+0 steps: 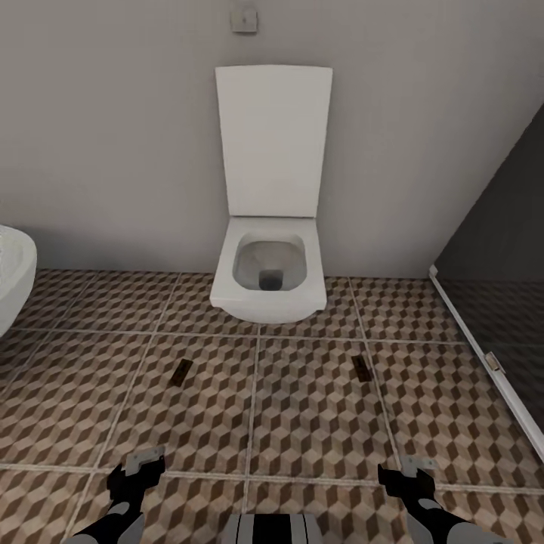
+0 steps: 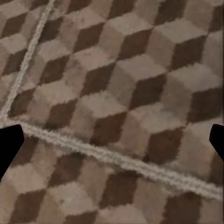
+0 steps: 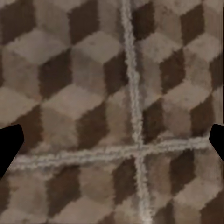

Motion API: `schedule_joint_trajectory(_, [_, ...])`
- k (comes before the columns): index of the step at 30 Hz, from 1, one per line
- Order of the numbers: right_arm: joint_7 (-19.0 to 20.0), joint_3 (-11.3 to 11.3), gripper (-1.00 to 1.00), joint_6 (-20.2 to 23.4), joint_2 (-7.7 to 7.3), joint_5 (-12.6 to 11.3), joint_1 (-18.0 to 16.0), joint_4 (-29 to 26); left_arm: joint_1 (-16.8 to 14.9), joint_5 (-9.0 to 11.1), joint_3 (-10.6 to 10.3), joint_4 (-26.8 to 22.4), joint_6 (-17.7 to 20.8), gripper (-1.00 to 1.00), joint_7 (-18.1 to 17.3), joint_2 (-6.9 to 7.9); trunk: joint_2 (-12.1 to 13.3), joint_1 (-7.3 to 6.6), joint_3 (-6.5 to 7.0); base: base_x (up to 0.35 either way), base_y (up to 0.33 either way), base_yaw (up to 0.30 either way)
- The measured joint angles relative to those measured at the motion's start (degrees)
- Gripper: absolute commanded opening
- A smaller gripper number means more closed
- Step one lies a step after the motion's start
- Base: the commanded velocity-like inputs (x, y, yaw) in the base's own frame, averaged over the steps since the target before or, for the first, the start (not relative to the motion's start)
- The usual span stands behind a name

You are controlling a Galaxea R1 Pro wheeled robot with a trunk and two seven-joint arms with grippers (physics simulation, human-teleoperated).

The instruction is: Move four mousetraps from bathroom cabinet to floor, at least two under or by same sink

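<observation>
Brown-and-beige cube tiles, the bathroom floor (image 1: 317, 423), run under me from my base to the far wall. Pale grout lines cross it in a grid.

Nearest, low in the head view: my left gripper (image 1: 136, 477) and my right gripper (image 1: 404, 482), both over the floor, well apart, one to each side of my trunk. Each carries a grey plate above black fingers.

Left wrist view: my left gripper (image 2: 112, 140) has its jaws spread wide, one dark fingertip (image 2: 9, 144) at each edge of the picture, bare tile and one slanting grout line (image 2: 116, 161) between them. Nothing held.

Right wrist view: my right gripper (image 3: 112, 142) likewise spread wide, dark fingertips (image 3: 8, 144) at the two edges, a grout crossing (image 3: 137, 150) between them. Nothing held.

Further out, two mousetraps lie flat on the tiles: the left mousetrap (image 1: 180, 373) ahead of my left gripper, the right mousetrap (image 1: 362, 368) ahead of my right. They are well apart, small dark-brown oblongs; detail too small to read.

Beyond them, a white toilet (image 1: 269, 283) with its lid raised against the grey wall (image 1: 113, 136). A small grey plate (image 1: 244, 18) is on the wall above it.

At the far left edge, part of a white basin (image 1: 11, 272). At right, a dark glass shower panel (image 1: 499, 257) with a white frame.
</observation>
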Motion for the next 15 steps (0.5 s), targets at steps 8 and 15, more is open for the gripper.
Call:
schedule_joint_trajectory(8, [-0.1,0.0,1.0,0.0,0.0,0.0,0.0,0.0,0.0,-0.1,0.0,0.0,0.0,1.0,0.1,-0.01,0.1,-0.18,1.56,0.0,0.0,0.0])
schedule_joint_trajectory(15, [-0.2,0.0,1.0,0.0,0.0,0.1,0.0,0.0,0.0,-0.2,0.0,0.0,0.0,1.0,0.1,-0.06,0.1,-0.18,1.56,0.0,0.0,0.0])
